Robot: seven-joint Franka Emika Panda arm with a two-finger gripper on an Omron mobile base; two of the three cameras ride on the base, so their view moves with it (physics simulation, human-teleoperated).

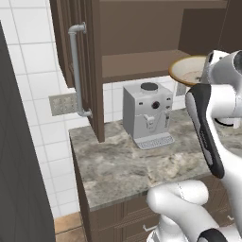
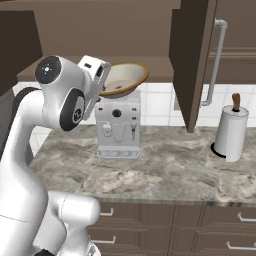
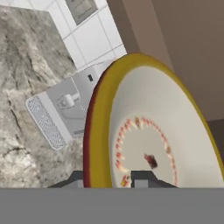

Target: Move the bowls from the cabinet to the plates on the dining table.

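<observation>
My gripper (image 3: 109, 180) is shut on the rim of a tan bowl (image 3: 162, 131) with a yellow-brown rim and a cream inside with a reddish pattern. One fingertip sits outside the rim and the other inside. The bowl (image 2: 124, 79) hangs tilted in front of the open cabinet (image 2: 192, 60), just above the coffee machine, with the gripper (image 2: 102, 75) at its left edge. In the left base view the bowl (image 1: 189, 71) shows level with the lower shelf of the cabinet (image 1: 137, 61), partly behind my arm. The plates and the dining table are out of view.
A grey coffee machine (image 1: 147, 113) stands on the mottled stone counter (image 1: 123, 165) under the cabinet. Cabinet doors (image 1: 80, 61) with silver bar handles (image 2: 215, 60) stand open on both sides. A paper towel roll (image 2: 230, 132) stands at the right. A dark tall unit (image 1: 19, 165) borders the left.
</observation>
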